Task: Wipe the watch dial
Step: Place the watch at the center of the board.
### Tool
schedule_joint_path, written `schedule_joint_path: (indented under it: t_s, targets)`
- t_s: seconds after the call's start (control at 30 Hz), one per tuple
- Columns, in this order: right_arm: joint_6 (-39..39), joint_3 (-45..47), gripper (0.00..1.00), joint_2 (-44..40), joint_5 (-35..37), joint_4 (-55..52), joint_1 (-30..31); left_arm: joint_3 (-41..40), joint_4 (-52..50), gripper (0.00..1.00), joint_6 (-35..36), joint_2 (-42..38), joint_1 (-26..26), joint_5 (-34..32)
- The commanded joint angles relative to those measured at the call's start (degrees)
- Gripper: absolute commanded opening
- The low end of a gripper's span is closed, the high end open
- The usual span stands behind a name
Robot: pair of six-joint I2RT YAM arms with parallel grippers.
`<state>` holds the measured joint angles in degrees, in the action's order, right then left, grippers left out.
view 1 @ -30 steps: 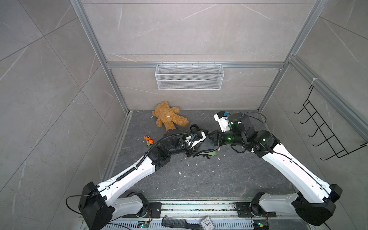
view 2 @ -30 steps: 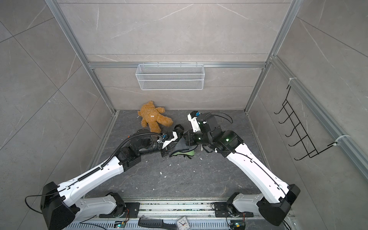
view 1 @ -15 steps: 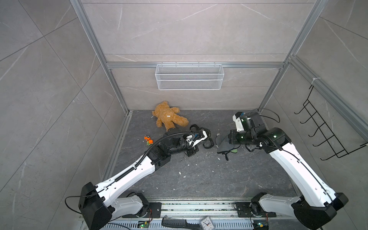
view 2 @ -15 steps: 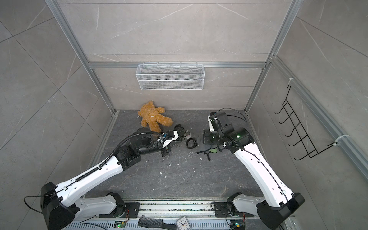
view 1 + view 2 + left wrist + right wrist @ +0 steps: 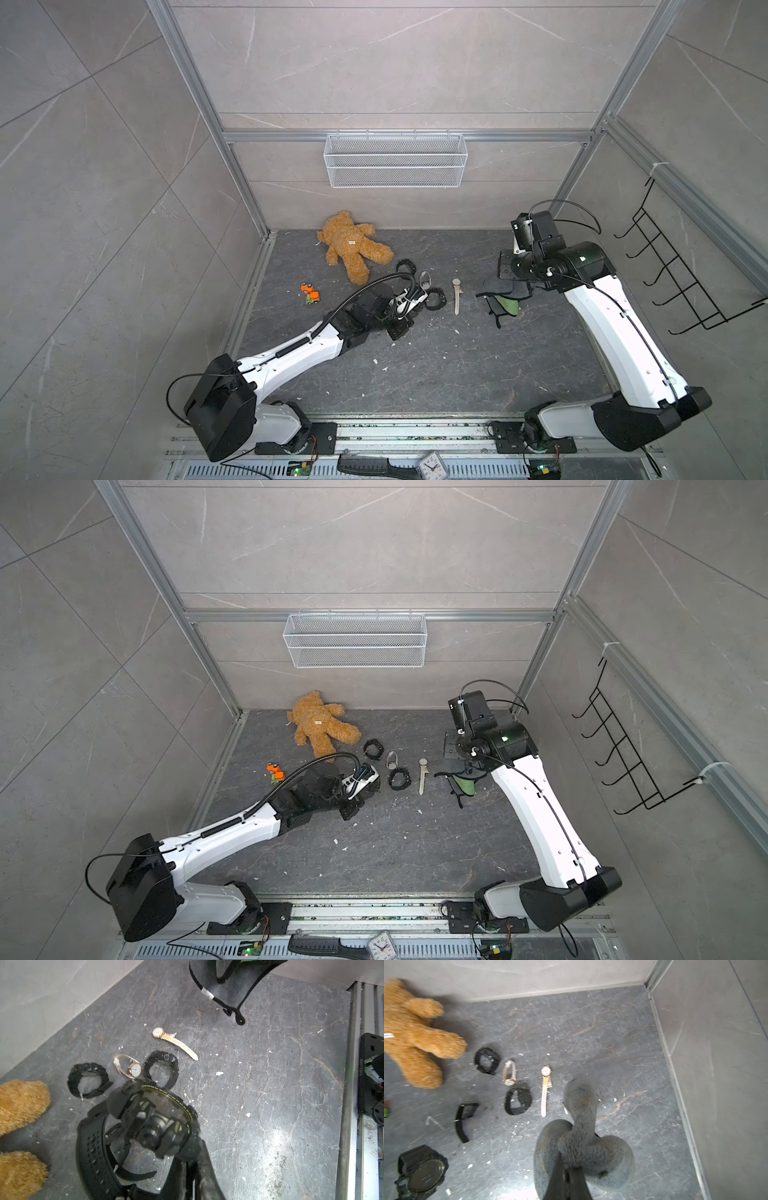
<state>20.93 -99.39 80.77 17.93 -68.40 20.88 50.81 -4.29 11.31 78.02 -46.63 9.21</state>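
Toys sit farthest to the left: a small orange-and-green toy car (image 5: 311, 293) and, behind it by the back wall, a teddy bear (image 5: 352, 246), both clear of the work. Next comes the left gripper (image 5: 182, 1169), its jaws clenched on the strap end of a big black watch (image 5: 153, 1118); the wrist view shows the dial tipped up toward the camera, held off the floor, which I judge is meant to present the glass for wiping. Just beyond it lie four more watches in a loose cluster: a black strap watch (image 5: 88, 1080) nearest the bear, a rose-gold watch (image 5: 129, 1067) on its side, another black watch (image 5: 162, 1066), and a gold watch with a cream strap (image 5: 172, 1042) stretched flat. White crumbs dot the dark floor (image 5: 436, 374) around them. Further right, the right gripper (image 5: 566, 1176) is clamped shut on a grey cloth (image 5: 581, 1140), bunched between the jaws, with a green side and black edging showing in a top view (image 5: 505, 305); its lower end hangs clear of the floor. Cloth and held dial stand well apart, with the gold watch and the second black watch lying between them, so any low sweep across could drag them. A wire basket (image 5: 395, 160) hangs on the back wall, and black hooks (image 5: 681, 270) on the right wall, both out of reach.
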Motion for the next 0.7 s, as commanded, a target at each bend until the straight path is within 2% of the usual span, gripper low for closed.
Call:
schedule_joint_path:
  t_s: [0.0,0.13,0.53,0.67]
  targets:
    - [0.1,-1.9,0.0,1.0,2.4,-0.3,-0.8,-1.8,3.9,0.0,-3.9,1.3,-0.4,-2.7]
    - [0.8,-2.7,0.0,2.7,3.6,-0.2,-1.2,-2.7,3.4,0.0,-4.3,3.7,-0.4,-5.1]
    - [-0.9,-11.3,0.0,11.8,9.0,0.5,-2.8,-1.3,4.5,0.0,-3.5,11.0,-0.4,-0.4]
    - [-1.5,-15.5,0.0,15.2,8.1,0.5,-4.1,0.2,4.5,0.0,-2.5,13.7,-0.5,0.1]
